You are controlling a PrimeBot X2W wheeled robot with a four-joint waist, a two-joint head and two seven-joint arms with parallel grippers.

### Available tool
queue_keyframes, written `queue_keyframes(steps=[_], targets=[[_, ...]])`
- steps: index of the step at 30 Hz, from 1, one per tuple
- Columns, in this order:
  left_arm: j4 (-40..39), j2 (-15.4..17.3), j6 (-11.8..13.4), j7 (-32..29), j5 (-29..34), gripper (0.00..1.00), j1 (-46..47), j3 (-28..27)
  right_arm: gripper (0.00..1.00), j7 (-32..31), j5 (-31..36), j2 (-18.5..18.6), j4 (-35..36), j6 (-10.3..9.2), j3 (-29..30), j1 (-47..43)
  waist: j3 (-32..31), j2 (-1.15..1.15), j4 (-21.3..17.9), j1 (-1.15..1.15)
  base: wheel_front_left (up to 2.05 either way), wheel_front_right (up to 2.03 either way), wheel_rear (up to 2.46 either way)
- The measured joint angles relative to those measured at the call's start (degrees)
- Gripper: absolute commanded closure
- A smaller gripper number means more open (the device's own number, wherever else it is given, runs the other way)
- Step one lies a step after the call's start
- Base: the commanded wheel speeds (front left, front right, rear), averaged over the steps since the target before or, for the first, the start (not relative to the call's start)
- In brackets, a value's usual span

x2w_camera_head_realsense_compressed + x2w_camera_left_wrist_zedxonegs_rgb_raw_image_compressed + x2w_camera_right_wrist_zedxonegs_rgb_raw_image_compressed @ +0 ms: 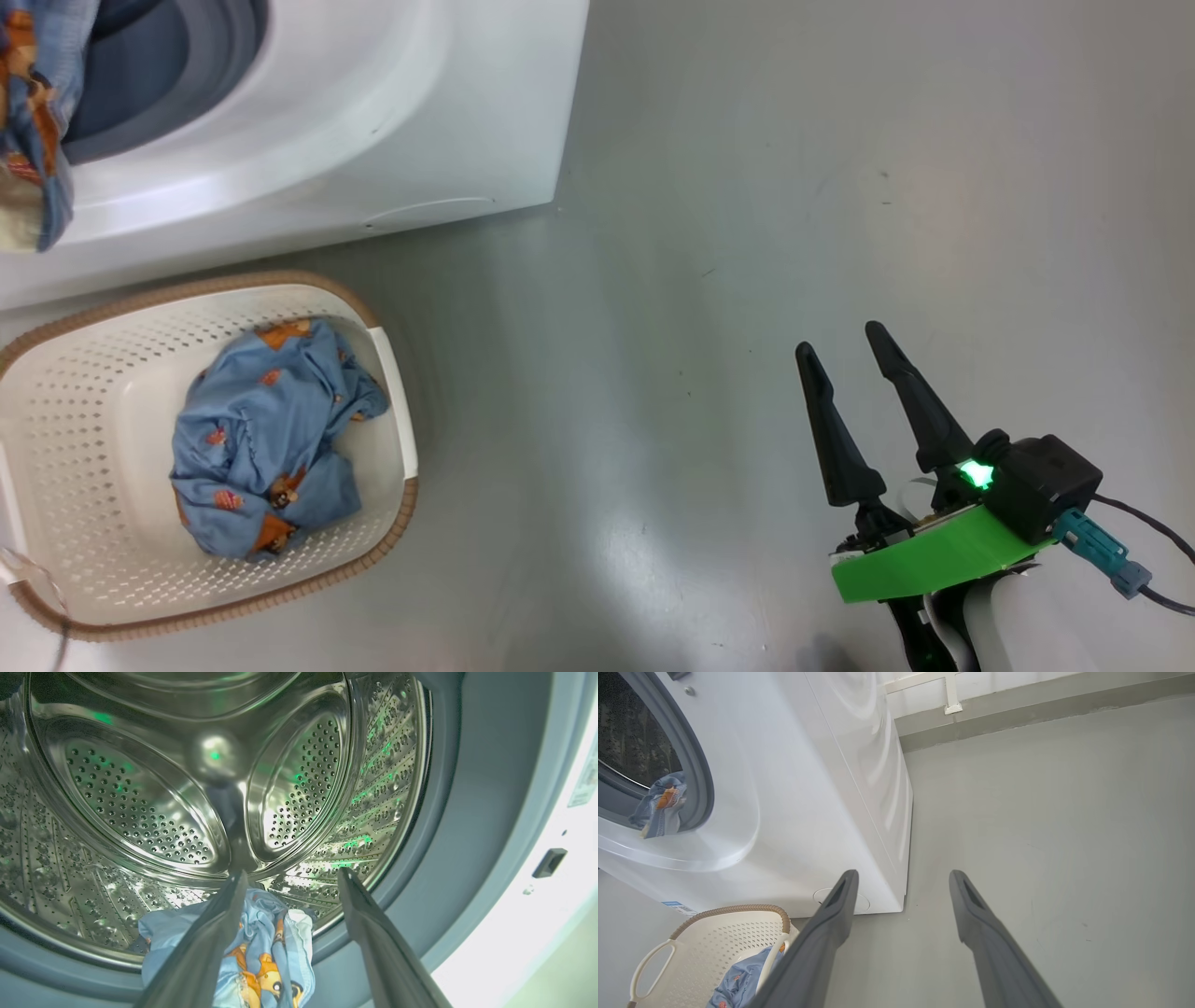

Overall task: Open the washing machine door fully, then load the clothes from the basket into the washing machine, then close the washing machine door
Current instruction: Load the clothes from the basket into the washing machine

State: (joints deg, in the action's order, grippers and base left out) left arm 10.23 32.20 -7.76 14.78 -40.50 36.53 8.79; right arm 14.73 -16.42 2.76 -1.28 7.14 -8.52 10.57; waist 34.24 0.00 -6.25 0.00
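Where the drum mouth opens, one light blue cartoon-print garment point(266, 956) with orange-brown figures and a pale whitish edge hangs over the lower lip of the grey-blue rubber gasket point(467, 812), part inside and part drooping outside. In the head view it sits at the upper left corner of the frame.

Second item: crumpled light blue bundle point(266, 439), same print, lying right of centre on the floor of the cream-white perforated plastic basket point(93, 420) with brown woven-look rim, at the lower left of the head view.

Basket stands on the floor just in front of the big white front-loading washing machine point(392, 112); whether they touch cannot be told.

Steel perforated drum point(140, 807): polished, with green glints on its wall.

Left gripper point(293, 872): two long dark fingers spread wide, rising from the bottom centre of its wrist view toward the drum. The hanging garment lies beneath and between them, not pinched; contact with the finger on that view's left cannot be told.

Right gripper point(840, 338): lower right of the head view, fingers spread with nothing between them, over glossy grey floor point(700, 280), well apart from basket and machine. Bright green plastic mount point(934, 560) sits at its wrist.
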Motion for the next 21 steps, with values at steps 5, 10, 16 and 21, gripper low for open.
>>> queue_keyframes(steps=[5,10,16,21], targets=[[-4.23,-2.37,0.00,0.00,2.34,0.00,-5.58,-3.03,0.00,0.00,0.03,0.02,-0.32,0.00,0.21,0.01,-0.60,0.00,0.62,0.00,0.00,0.00,0.00],[-7.13,-4.24,0.00,0.00,4.16,0.00,-10.51,-6.36,0.00,0.00,0.18,0.04,-0.57,0.00,0.18,0.01,-1.13,0.00,1.00,0.00,0.00,0.00,0.00],[-9.78,-5.86,0.00,0.00,6.78,0.00,-15.41,-8.92,0.00,0.00,0.18,0.07,-0.56,0.00,0.13,0.01,-1.07,0.00,1.05,0.00,0.00,0.00,0.00],[-10.12,-6.75,0.00,0.00,8.27,0.00,-19.34,-10.10,0.00,0.00,0.19,0.10,-0.56,0.00,0.14,0.02,-0.94,0.00,1.06,0.00,0.00,0.00,0.00]])
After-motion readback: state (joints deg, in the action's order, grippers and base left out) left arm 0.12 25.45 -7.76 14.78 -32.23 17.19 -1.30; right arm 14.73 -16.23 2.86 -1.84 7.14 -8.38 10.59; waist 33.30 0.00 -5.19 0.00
